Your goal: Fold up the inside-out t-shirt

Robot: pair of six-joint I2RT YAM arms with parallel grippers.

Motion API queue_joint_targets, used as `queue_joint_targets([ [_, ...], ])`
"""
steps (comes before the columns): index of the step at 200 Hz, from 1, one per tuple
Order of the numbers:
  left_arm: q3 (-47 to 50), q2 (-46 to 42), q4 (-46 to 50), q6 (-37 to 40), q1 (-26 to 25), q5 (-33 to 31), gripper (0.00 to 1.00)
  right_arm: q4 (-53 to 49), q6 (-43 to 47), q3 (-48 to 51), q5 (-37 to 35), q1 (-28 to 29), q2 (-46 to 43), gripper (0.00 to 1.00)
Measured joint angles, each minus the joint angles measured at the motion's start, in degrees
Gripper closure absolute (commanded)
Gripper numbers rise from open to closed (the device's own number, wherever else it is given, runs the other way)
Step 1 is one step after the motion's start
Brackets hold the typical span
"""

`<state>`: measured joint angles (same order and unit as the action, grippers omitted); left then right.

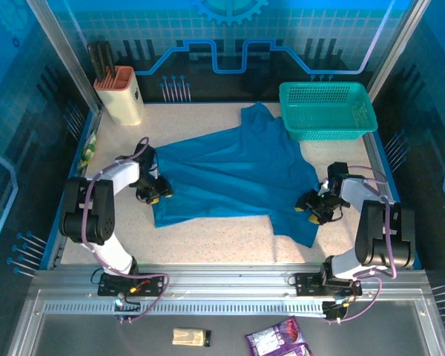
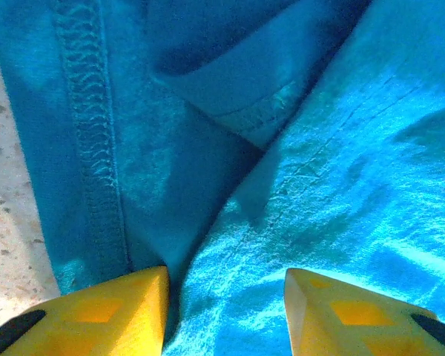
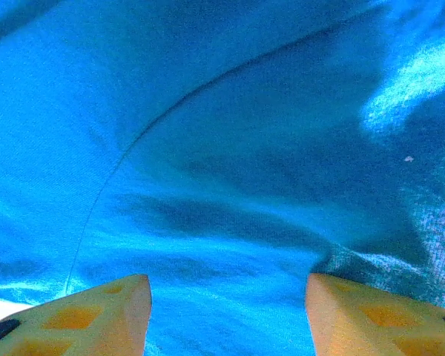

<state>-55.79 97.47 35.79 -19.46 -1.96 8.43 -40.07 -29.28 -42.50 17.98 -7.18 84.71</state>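
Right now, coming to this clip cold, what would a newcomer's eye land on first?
The blue-teal t-shirt lies rumpled across the middle of the table, one part reaching toward the teal mesh basket at the far right corner. The left gripper is at the shirt's left edge and the right gripper at its right edge, both with jaws apart over the cloth. The left wrist view shows exposed seam stitching.
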Motion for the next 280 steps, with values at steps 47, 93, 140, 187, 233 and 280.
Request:
queue_joint_targets([
  [47, 2.4, -1.9, -0.5, -0.1, -1.8, 2.7, 0.56, 0.0, 0.0, 0.0, 0.0, 0.0, -0.1, 0.42],
  [93, 5.6, -6.8, -0.1, -1.2, -2.1, 4.6, 0.57, -0.7, 0.4, -1.0, 0.0, 0.0, -0.1, 0.42],
  [140, 7.2, -7.4, 0.4, -1.7, -2.9, 3.8, 0.67, -0.9, 0.4, -2.2, 0.0, 0.0, -0.1, 0.42],
  [187, 7.2, -7.4, 1.4, -2.6, -3.5, -0.3, 0.84, -1.5, 0.5, -2.4, -0.6, 0.0, -0.2, 0.42],
  [233, 7.2, -8.3, 1.7, -3.0, -3.6, -2.9, 1.0, -3.5, 0.9, -3.3, -7.4, 0.0, -4.9, 0.42],
  [280, 6.8, -12.3, 1.9, -3.4, -3.6, -4.8, 1.0, -4.0, 0.8, -3.2, -15.2, 0.0, -7.8, 0.46],
])
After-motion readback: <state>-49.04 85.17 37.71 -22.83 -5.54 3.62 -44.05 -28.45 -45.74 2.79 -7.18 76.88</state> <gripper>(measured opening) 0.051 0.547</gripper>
